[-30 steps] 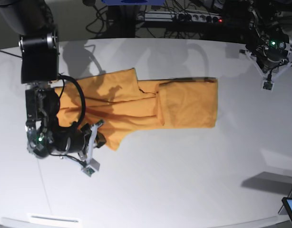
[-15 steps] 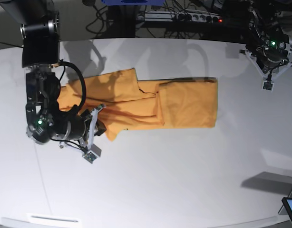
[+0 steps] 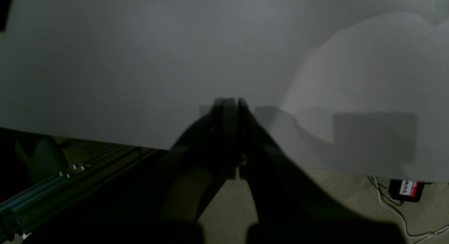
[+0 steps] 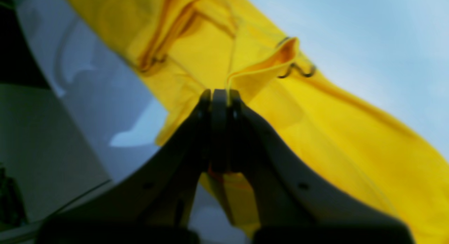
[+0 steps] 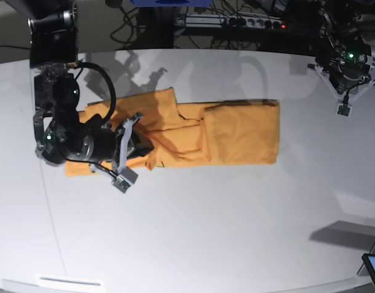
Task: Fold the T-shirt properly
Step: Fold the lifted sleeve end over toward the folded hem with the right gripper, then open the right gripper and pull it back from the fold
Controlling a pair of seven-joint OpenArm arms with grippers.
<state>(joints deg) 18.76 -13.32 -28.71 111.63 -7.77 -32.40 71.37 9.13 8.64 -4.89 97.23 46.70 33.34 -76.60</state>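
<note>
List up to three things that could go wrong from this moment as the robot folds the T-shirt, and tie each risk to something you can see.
1. The right gripper pinches only a thin edge of the T-shirt, jaws shut; the cloth could slip out mid-fold.
2. The shirt is already bunched and creased near that gripper, so carrying the fold across may trap wrinkles and leave uneven layers.
3. The left gripper is shut over the bare table, away from the shirt; with nothing pinning the far end, the whole garment might drag.

Right hand pinched closed, raised; left hand closed, raised apart.
</note>
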